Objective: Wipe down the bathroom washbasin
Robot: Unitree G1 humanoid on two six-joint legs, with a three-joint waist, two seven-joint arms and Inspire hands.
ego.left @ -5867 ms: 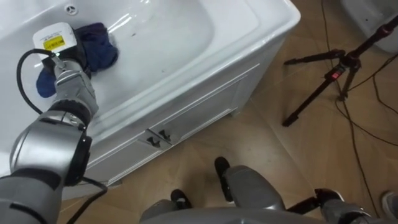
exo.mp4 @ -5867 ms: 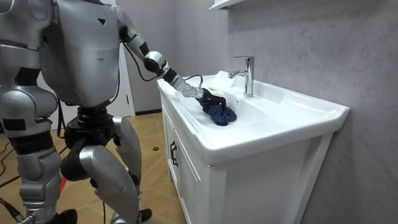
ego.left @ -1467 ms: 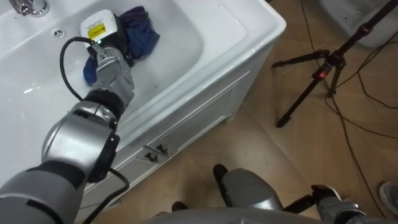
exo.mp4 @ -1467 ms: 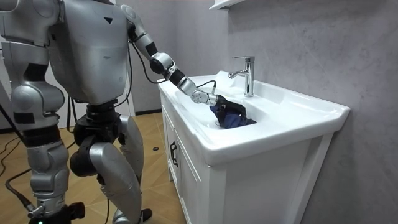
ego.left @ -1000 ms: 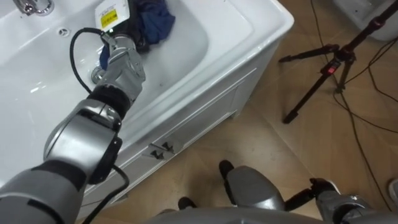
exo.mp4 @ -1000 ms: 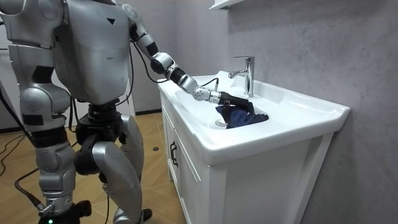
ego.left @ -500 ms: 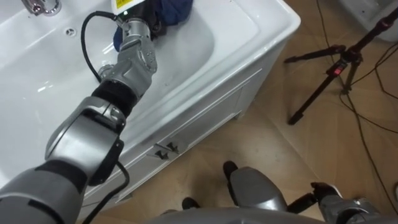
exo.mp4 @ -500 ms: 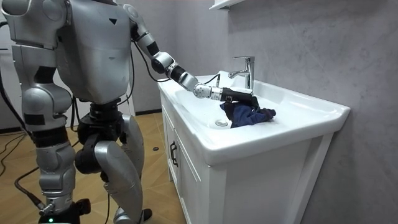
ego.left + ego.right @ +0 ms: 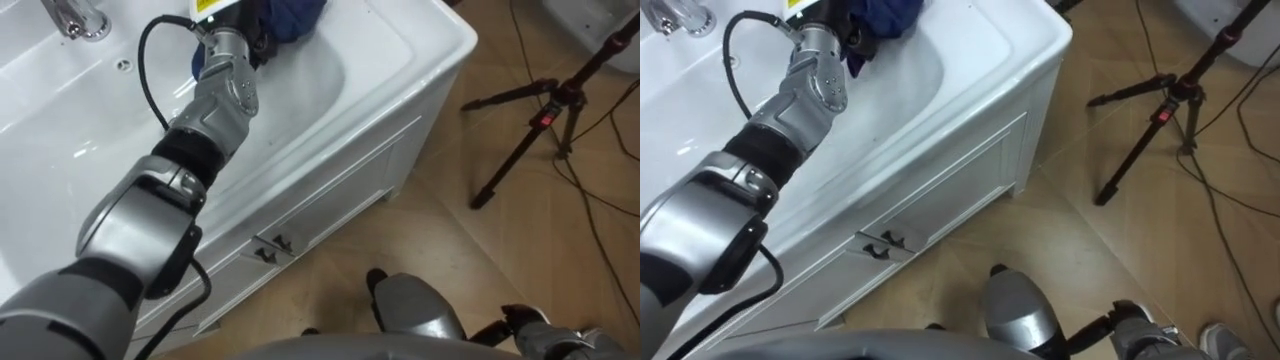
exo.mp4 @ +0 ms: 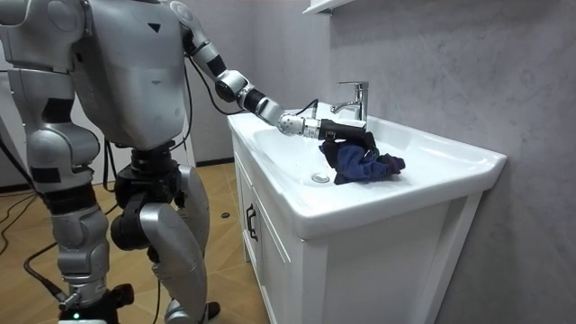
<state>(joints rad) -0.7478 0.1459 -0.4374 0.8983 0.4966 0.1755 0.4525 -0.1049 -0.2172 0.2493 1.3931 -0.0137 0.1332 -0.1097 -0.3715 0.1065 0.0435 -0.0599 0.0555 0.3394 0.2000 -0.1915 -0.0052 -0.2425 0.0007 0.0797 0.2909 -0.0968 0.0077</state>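
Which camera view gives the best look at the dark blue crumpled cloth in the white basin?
The room view: the whole dark blue cloth shows, bunched in the white basin under the left hand. Both eye views cut it off at their top edge, leaving a small part.

A white basin (image 10: 432, 164) forms the top of a white cabinet (image 9: 335, 175), which has panelled doors and a pair of small dark handles (image 9: 272, 246). The cabinet stands against a grey wall (image 10: 432, 72) on a wooden floor (image 9: 440, 260). A crumpled dark blue cloth (image 10: 362, 164) lies in the bowl, just beside the round drain (image 10: 319, 178) on the room view's right. A chrome tap (image 10: 356, 101) stands upright on the basin's back ledge, close behind the cloth. On the floor, a little way off from the cabinet, stands a black tripod (image 9: 535, 120) with its legs spread.
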